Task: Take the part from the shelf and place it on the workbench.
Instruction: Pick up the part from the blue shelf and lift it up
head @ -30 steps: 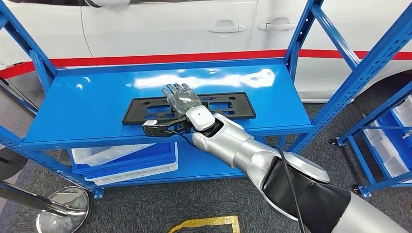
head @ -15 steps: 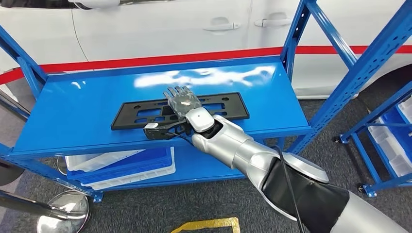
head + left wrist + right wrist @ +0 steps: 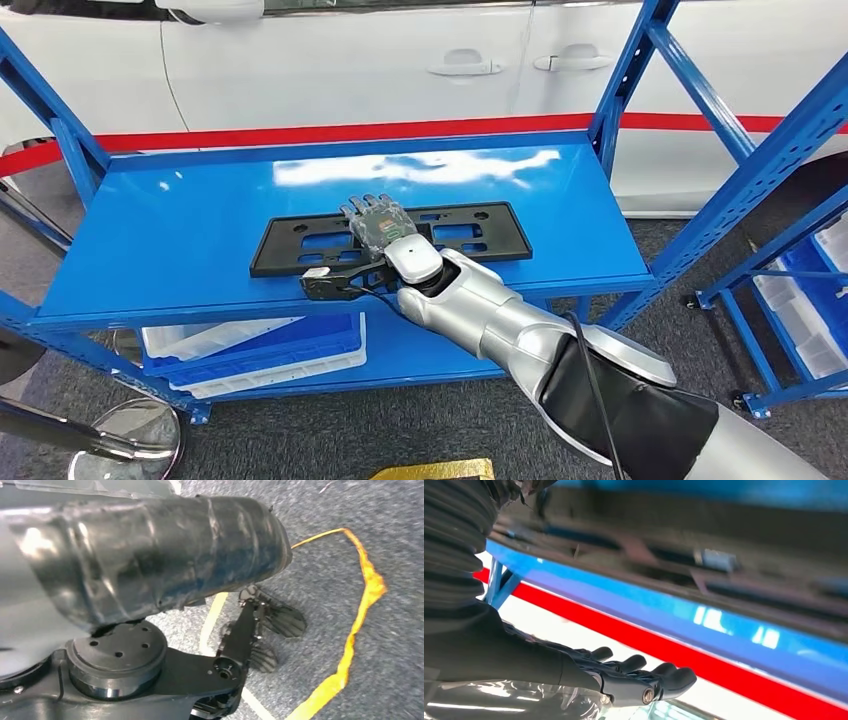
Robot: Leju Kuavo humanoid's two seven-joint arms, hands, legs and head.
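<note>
Head view first: nearest the camera, the silver right arm (image 3: 520, 330) comes up from the lower right, black sleeve at the elbow, reaching toward the blue shelf (image 3: 180, 240). At the arm's end the right hand (image 3: 378, 225) lies flat, fingers stretched forward and spread, held just above the black part (image 3: 470, 232), a long flat frame with rectangular cut-outs. The hand covers the middle of the part; no finger hooks under it, and nothing is plainly clasped. The part lies flat on the upper shelf board, close to the front edge, running side to side. Below that board, blue and white bins (image 3: 250, 345) sit on the lower level. Beyond the shelf stands a white car (image 3: 400, 60) with a red stripe along its side. Left wrist view: the left hand (image 3: 260, 630) hangs over grey carpet, its grasp not readable. Yellow floor tape (image 3: 360, 610) curves past it.
</note>
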